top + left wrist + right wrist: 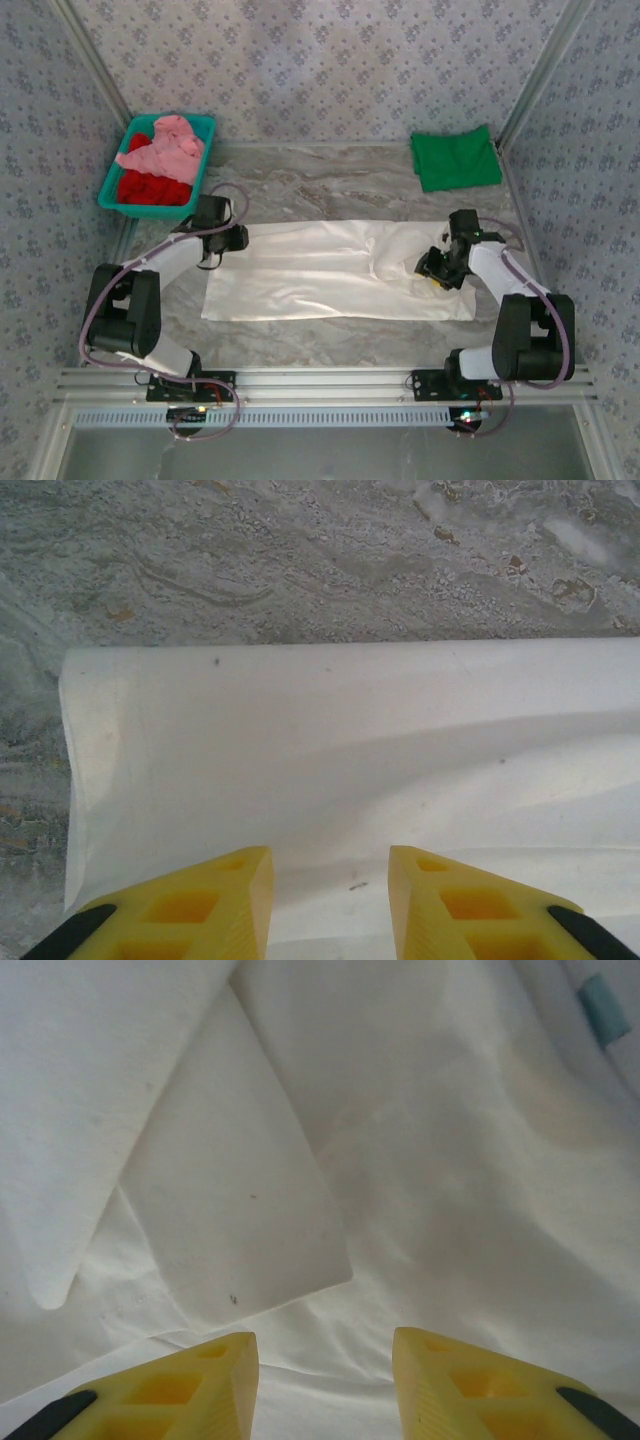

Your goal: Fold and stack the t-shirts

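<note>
A large cream-white t-shirt (330,272) lies spread across the middle of the marble table, folded lengthwise. My left gripper (232,238) hovers open over its upper left corner; the left wrist view shows the yellow fingers (215,900) apart above the cloth's hem (300,740). My right gripper (436,268) stands open over the rumpled right end, where a folded sleeve (230,1210) lies between and ahead of its fingers (200,1380). A folded green t-shirt (455,158) rests at the back right. Pink (160,148) and red (150,188) shirts sit in a bin.
A teal bin (112,188) stands at the back left corner, holding the pink and red shirts. Patterned walls and metal frame posts close in the table on three sides. Bare marble (300,185) shows behind the white shirt.
</note>
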Controlling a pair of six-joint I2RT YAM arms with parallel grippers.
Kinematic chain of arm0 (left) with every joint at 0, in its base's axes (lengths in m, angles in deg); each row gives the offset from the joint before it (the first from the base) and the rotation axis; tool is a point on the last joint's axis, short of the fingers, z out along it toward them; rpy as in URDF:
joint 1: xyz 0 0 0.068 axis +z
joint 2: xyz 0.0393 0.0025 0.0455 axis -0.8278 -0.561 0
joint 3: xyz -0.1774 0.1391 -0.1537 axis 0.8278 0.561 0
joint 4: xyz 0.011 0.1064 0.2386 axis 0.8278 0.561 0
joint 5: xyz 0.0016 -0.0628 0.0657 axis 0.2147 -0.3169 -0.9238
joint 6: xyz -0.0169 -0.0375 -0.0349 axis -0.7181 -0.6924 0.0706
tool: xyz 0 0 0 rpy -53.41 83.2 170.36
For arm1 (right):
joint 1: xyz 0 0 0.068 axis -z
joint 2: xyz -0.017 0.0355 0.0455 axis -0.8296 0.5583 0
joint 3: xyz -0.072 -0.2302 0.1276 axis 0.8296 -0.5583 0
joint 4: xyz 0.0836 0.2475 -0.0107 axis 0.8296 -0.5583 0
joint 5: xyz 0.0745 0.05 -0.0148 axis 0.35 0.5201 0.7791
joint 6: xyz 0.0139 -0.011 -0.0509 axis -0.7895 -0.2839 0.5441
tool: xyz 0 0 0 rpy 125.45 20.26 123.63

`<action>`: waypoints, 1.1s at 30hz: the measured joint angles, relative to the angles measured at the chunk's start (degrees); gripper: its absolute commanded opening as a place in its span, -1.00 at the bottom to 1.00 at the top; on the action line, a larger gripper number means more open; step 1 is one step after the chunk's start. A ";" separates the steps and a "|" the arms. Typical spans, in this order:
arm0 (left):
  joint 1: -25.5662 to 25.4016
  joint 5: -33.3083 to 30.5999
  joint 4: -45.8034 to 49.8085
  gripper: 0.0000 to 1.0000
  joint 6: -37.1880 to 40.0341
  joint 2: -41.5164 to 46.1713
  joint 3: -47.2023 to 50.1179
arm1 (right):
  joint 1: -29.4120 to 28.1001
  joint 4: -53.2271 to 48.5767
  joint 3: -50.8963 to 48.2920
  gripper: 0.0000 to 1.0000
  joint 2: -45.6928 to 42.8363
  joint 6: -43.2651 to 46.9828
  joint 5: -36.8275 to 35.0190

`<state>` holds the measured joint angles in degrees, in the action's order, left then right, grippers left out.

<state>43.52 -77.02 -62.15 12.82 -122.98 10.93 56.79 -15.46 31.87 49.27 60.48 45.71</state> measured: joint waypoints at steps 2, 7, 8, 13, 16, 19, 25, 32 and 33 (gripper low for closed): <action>0.00 0.20 -0.02 -0.30 0.00 0.00 0.00 | 0.44 1.70 -0.92 -0.26 0.72 -0.42 0.90; 0.00 1.07 -0.02 -0.30 -0.02 -0.02 0.00 | 0.52 6.43 -1.70 -0.68 3.34 -1.42 3.10; 0.00 1.09 -0.02 -0.29 -0.02 -0.02 -0.02 | 0.52 7.10 -1.70 -0.78 3.50 -1.53 3.34; 0.00 1.44 -0.02 -0.29 -0.04 -0.07 -0.07 | 0.52 8.52 -1.68 -1.00 3.34 -1.88 4.55; 0.00 1.46 0.00 -0.29 -0.04 -0.07 -0.13 | 0.52 7.52 -1.44 -1.00 1.33 -2.27 5.66; 0.00 1.46 -0.04 -0.29 -0.04 -0.09 -0.50 | 0.52 5.40 -0.04 -1.00 -2.93 -3.32 7.10; 0.00 1.97 -0.46 -0.30 -0.04 -1.68 -2.10 | 0.55 3.58 2.67 -1.00 -8.13 -5.90 11.13; 0.00 2.38 -0.70 -0.30 -0.04 -2.43 -2.32 | 0.55 2.38 4.00 -1.00 -8.94 -6.78 11.87; 0.00 2.36 -0.68 -0.30 -0.02 -2.43 -2.32 | 0.55 2.40 4.15 -1.00 -9.38 -7.02 11.96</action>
<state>43.52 -74.66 -62.83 12.80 -125.41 8.61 57.34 -13.06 36.03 39.90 53.47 57.67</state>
